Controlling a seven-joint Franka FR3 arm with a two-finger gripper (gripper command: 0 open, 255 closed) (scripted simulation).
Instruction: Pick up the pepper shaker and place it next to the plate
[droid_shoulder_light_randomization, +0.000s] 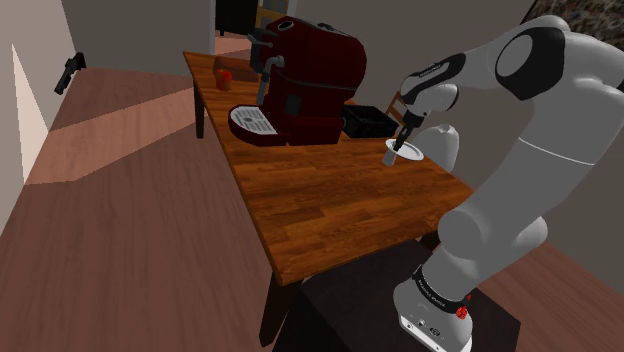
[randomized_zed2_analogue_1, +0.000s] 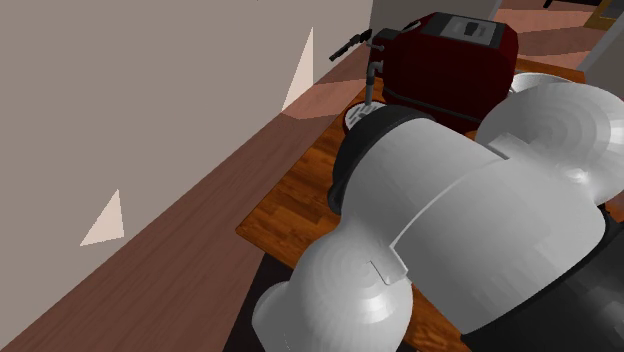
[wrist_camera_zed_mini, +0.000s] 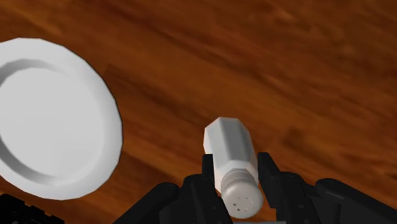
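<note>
Shoulder view: one arm sets its tool above one white plate on the wooden worktop, near one dark red coffee machine; second exterior view: arm before that machine; wrist view: two fingers clasp one white shaker over bare wood, just beside the plate.

The pepper shaker sits clasped between the fingers of the tool, over the table. The plate lies on the table just beside the tool. A tray stands near the tool, with a coffee machine farther beyond it.
</note>
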